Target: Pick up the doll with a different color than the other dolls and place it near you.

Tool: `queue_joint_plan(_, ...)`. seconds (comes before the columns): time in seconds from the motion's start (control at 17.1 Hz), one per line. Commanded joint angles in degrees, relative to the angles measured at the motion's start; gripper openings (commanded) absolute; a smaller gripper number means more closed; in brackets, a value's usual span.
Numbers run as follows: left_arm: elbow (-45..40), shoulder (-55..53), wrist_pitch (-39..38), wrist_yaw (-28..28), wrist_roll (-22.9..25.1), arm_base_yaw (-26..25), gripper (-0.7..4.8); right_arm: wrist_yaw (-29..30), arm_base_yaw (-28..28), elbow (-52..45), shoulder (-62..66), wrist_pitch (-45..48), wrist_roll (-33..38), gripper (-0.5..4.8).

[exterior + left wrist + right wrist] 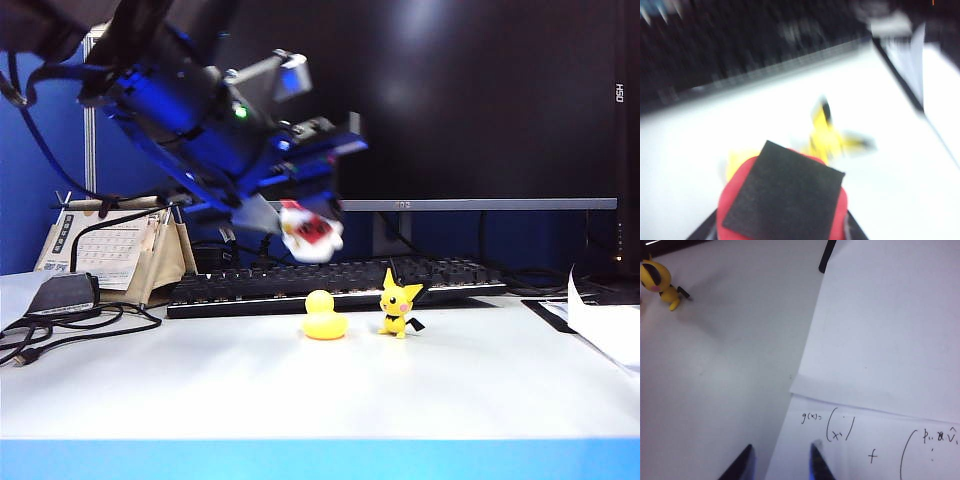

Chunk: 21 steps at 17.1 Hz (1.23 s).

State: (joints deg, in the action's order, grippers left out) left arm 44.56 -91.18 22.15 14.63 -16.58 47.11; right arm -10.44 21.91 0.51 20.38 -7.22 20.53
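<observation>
The doll with a different color (310,230), white with red parts, hangs in the air above the keyboard, held by my left gripper (290,222). The left wrist view is blurred: the doll (782,197) shows as a red top with a black square patch, and my left gripper (780,231) is shut on it. Below stand the other dolls: a yellow duck (323,316) (736,162) and a yellow pointy-eared figure (399,306) (827,137) (657,280). My right gripper (781,452) is open and empty over the edge of a sheet of paper.
A black keyboard (330,280) lies behind the yellow dolls, below a dark monitor (450,100). A desk calendar (110,250), a black adapter (65,292) and cables (60,328) sit at the left. Handwritten papers (605,325) (880,340) lie at the right.
</observation>
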Motion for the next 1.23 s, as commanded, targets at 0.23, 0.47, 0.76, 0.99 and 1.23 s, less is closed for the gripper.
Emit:
queue_joint_plan(0.23,-9.3,8.0,-0.3,3.6,-2.3,3.8,-0.06,0.0,0.0,-0.2,0.0,0.7,0.3,1.44)
queue_joint_plan(0.47,-14.3,14.1,-3.1,5.1,-3.0,7.3,-0.06,0.0,0.0,-0.2,0.0,0.6,0.3,1.44)
queue_joint_plan(0.76,-20.7,15.7,-1.1,11.3,-8.0,16.2,-0.06,0.0,0.0,-0.2,0.0,0.7,0.3,1.44)
queue_joint_plan(0.99,-23.5,15.7,1.8,12.7,-8.9,15.8,-0.06,0.0,0.0,-0.2,0.0,0.7,0.3,1.44)
queue_joint_plan(1.23,-24.3,14.4,3.9,12.1,-8.7,13.8,-0.06,0.0,0.0,-0.2,0.0,0.7,0.3,1.44)
